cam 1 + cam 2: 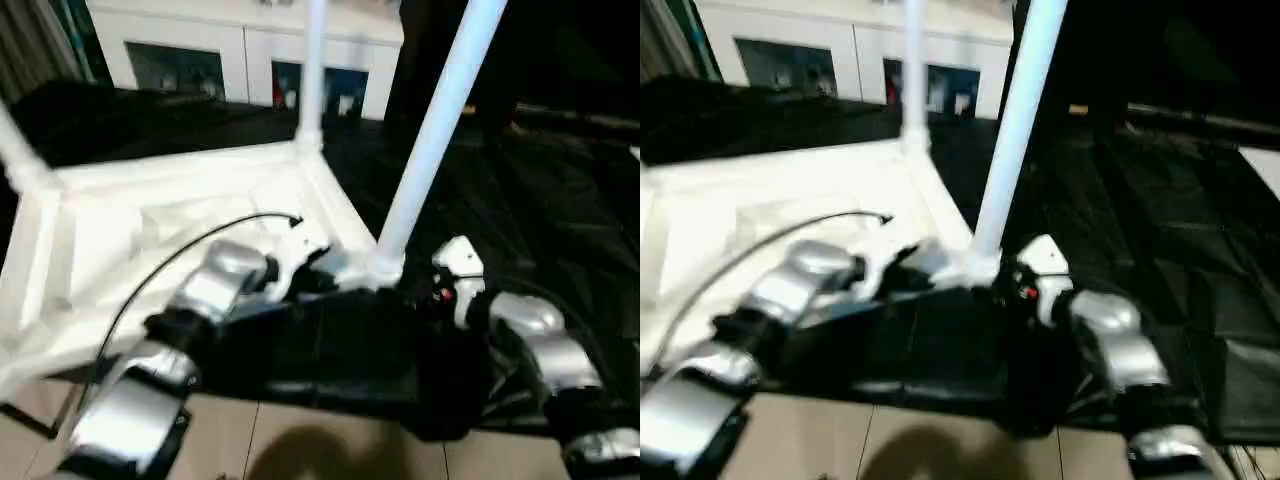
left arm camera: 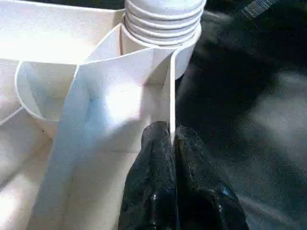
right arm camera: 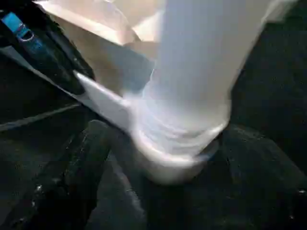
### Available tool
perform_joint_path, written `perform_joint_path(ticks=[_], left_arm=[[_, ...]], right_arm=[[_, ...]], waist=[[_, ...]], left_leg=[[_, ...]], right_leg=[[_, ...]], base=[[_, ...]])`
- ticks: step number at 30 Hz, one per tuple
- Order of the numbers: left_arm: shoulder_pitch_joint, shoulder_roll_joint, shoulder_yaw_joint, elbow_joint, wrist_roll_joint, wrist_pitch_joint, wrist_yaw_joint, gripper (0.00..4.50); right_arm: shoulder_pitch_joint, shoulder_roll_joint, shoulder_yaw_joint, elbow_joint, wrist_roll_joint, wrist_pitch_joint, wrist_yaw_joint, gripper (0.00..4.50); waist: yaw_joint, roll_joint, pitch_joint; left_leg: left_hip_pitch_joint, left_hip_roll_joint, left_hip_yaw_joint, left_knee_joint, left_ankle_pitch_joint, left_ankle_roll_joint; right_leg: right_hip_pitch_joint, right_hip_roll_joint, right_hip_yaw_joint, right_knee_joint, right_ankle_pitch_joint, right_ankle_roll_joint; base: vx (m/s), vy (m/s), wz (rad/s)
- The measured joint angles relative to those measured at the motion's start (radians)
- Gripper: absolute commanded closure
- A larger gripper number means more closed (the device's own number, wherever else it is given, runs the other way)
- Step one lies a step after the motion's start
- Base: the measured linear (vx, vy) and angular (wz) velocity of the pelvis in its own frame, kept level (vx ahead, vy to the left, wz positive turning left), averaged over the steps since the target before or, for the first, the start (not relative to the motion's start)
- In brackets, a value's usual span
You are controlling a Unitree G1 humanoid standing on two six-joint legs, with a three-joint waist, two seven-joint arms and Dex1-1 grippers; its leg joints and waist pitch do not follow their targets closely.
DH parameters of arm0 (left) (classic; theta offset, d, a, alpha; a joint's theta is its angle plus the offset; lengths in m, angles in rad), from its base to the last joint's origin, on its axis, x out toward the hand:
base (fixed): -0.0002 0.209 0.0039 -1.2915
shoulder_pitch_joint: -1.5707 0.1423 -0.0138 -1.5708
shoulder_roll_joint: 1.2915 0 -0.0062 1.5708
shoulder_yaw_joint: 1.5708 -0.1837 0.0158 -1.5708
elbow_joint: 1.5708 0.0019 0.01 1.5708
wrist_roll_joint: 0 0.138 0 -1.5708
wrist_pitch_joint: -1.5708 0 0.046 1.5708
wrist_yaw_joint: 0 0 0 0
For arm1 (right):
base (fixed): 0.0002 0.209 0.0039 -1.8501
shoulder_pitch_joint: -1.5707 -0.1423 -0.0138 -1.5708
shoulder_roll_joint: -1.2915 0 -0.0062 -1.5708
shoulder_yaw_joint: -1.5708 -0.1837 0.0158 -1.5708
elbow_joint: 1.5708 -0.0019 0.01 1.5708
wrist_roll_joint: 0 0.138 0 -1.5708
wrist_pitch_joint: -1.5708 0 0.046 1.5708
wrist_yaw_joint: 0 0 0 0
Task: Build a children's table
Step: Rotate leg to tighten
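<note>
Nearest to the robot, the left gripper (image 2: 171, 143) has its two black fingers pressed together on a thin white rib of the small white plastic children's table (image 1: 150, 230), just beside the near corner socket. The right gripper (image 3: 158, 158) stands with its fingers wide apart on both sides of the base of the near white tapered tube leg (image 1: 430, 140), and I judge they do not clamp it.

The table lies upside down on the large black-covered work table (image 1: 560, 200). The near leg stands in its socket, a second leg (image 1: 312, 70) stands at the farther corner, and a third shows at the left edge, so most legs seem mounted; the fourth I cannot confirm.

The left wrist view shows the screw threads of the near leg above the socket, so it is perhaps not fully seated. The head views show the white cabinet with glass doors (image 1: 250, 60) behind.
</note>
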Motion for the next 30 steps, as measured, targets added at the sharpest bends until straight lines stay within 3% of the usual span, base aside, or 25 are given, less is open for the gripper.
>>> perform_joint_path(ticks=[11,17,25,30], left_arm=[[0.069,0.073,-0.032,-0.128,-0.029,0.022,-0.154,4.5],[0.076,0.079,-0.032,-0.144,-0.029,0.025,-0.155,4.5],[0.083,0.078,-0.031,-0.158,-0.029,0.038,-0.148,4.5],[0.043,0.011,-0.009,-0.083,-0.002,0.042,-0.004,4.5]], right_arm=[[0.044,-0.043,0.048,-0.113,0.038,0.047,0.168,0.61],[0.043,-0.034,0.054,-0.111,0.038,0.047,0.178,1.3],[0.043,-0.028,0.055,-0.106,0.04,0.05,0.186,1.81],[0.041,0.056,-0.011,-0.03,0.031,0.019,-0.006,1.84]], waist=[[0.016,0.001,0.002],[0.015,0.0,0.002],[0.015,-0.001,0.002],[0.012,-0.001,0.001]], left_leg=[[0.0,0.002,0.002,0.0,-0.001,-0.001],[0.0,0.002,0.002,0.0,0.0,-0.001],[0.0,0.002,0.002,0.001,0.0,-0.001],[0.001,0.002,0.002,0.003,0.0,-0.001]], right_leg=[[0.0,0.0,0.0,0.001,0.0,0.0],[0.0,0.0,0.0,0.002,0.0,0.0],[0.0,0.0,0.0,0.001,-0.001,0.0],[0.002,0.0,0.001,0.002,0.0,-0.001]], base=[[0.0,0.0,0.0],[0.0,0.0,0.0],[0.0,0.0,0.0],[0.0,0.0,0.0]])
